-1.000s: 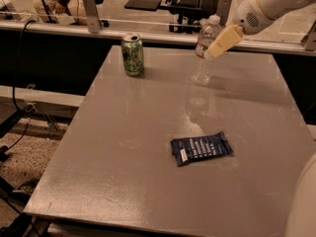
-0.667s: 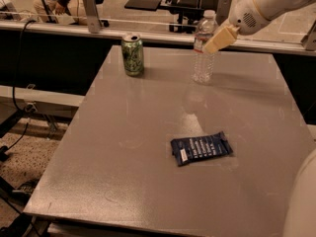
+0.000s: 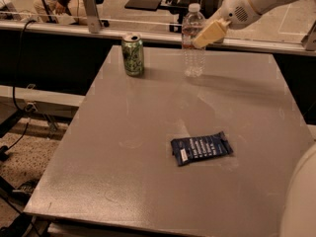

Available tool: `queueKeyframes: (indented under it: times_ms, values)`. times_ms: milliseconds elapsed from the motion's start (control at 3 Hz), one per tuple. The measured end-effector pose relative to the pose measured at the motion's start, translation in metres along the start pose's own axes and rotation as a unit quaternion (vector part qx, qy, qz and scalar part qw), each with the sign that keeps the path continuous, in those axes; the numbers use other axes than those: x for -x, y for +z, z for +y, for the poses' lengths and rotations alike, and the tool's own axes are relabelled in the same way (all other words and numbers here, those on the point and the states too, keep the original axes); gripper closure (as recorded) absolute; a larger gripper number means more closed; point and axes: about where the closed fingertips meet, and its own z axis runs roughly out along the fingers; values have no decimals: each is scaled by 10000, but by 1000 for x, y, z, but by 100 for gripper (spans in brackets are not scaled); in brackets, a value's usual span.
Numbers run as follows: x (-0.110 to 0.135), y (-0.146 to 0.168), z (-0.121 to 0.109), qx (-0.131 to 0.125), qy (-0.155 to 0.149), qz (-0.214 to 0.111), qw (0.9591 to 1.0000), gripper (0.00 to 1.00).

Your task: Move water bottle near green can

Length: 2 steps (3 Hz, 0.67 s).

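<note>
A grey counter (image 3: 148, 191) stands on speckled floor (image 3: 34, 149), with dark cables (image 3: 19, 78) past its left edge. The gripper (image 3: 198, 42) hangs above its far edge.

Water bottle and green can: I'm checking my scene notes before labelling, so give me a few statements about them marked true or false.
1. The water bottle stands upright on the table. True.
2. The green can lies on its side. False: it stands upright.
3. The gripper is beside the bottle's upper half. True.
4. The blue wrapper lies between can and bottle. False: it lies alone, nearer the camera.
5. The can is right of the bottle in the picture. False: it is to the left.
</note>
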Motion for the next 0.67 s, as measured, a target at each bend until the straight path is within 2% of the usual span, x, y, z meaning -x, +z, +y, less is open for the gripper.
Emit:
queueKeyframes:
  times_ms: [667]
  values:
    - [46,25,5,114,-305,-555,9979,100]
